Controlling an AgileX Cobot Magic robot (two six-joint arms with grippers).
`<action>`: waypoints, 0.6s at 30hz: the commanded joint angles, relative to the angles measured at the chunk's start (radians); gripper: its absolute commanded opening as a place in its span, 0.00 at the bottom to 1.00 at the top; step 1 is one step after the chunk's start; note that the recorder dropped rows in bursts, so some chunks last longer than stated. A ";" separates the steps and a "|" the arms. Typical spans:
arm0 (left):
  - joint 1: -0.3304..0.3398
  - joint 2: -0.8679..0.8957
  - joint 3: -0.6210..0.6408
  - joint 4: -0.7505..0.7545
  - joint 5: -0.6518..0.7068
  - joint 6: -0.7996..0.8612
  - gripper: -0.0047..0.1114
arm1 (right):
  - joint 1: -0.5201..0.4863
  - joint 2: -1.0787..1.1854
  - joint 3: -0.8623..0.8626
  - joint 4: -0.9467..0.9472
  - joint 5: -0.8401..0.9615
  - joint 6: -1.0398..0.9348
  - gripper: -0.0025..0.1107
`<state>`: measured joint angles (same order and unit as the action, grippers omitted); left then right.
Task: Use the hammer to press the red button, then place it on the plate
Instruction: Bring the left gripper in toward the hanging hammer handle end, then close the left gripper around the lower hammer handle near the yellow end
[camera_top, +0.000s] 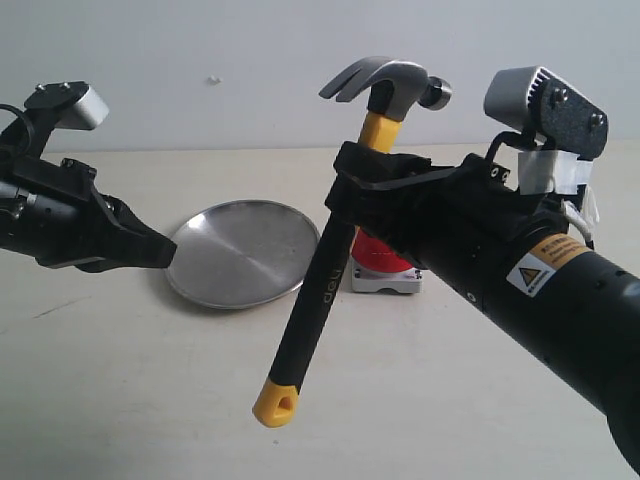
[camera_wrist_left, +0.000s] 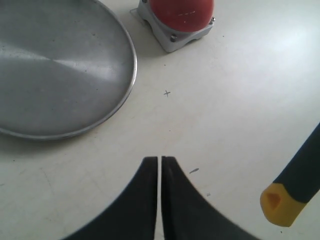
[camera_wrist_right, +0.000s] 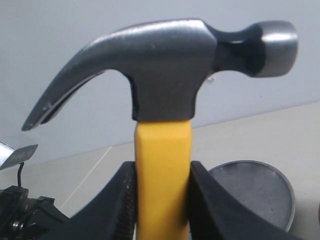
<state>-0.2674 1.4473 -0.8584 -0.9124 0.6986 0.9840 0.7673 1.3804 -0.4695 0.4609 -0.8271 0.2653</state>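
Right gripper (camera_wrist_right: 162, 200) is clamped tight on the hammer (camera_top: 325, 270), with one black finger on each side of the yellow neck just under the steel head. It holds the hammer up in the air, not touching the tabletop (camera_top: 150, 400). The head points up, and the handle leans down to the yellow looped end, which hangs above the tabletop. The red button (camera_top: 378, 255) sits on its grey base on the tabletop, behind the handle. The right arm hides part of it. The shiny metal plate (camera_top: 240, 255) lies flat just beside the button, on the left side of the exterior view, and has nothing on it. Left gripper (camera_wrist_left: 160, 165) is squeezed closed and holds nothing. It hangs in the air near the plate's rim.
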 joint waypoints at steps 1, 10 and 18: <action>-0.002 0.002 0.003 -0.017 -0.003 0.004 0.09 | 0.001 -0.008 -0.017 -0.014 -0.080 -0.009 0.02; -0.002 0.008 0.003 -0.016 -0.045 0.008 0.09 | 0.001 -0.008 -0.017 0.085 -0.121 0.021 0.02; -0.002 0.015 0.003 -0.062 -0.060 0.017 0.09 | 0.001 0.005 -0.019 0.228 -0.133 0.027 0.02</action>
<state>-0.2674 1.4628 -0.8584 -0.9353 0.6373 0.9875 0.7673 1.3845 -0.4695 0.6773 -0.8766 0.2957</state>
